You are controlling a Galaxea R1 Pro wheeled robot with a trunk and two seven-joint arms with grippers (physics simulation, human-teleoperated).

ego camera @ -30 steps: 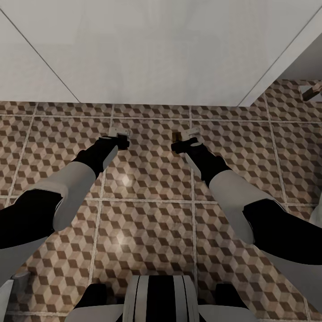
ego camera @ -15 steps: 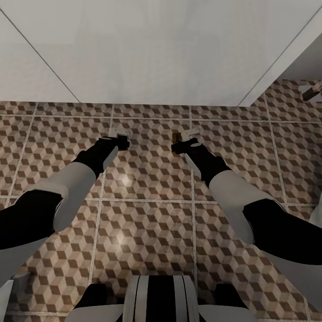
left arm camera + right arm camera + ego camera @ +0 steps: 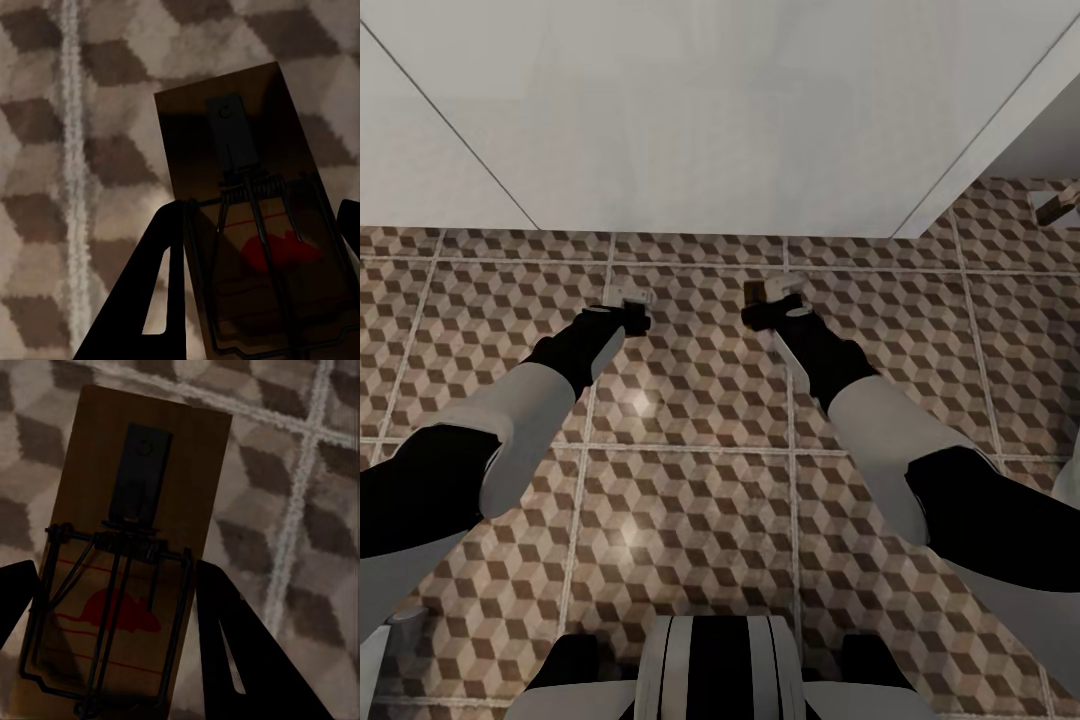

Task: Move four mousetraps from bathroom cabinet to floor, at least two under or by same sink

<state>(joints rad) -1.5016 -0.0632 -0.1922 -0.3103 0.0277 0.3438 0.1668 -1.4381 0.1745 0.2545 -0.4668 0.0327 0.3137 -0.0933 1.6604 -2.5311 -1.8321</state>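
Wooden traps: one mousetrap (image 3: pixel 247 225) sits in my left gripper (image 3: pixel 628 303), one more (image 3: pixel 124 555) in my right gripper (image 3: pixel 775 296).
Place: both over the bathroom floor (image 3: pixel 690 500), near the white wall.
Left to do: put them down by the sink.

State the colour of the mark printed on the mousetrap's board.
Red, on the mousetrap; the right wrist view shows it best.

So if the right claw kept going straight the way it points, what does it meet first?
Probably the bathroom floor: the right claw, shut on a mousetrap, points down at the tiles, and the trap's far end would likely touch first. How far off the floor is cannot be told.
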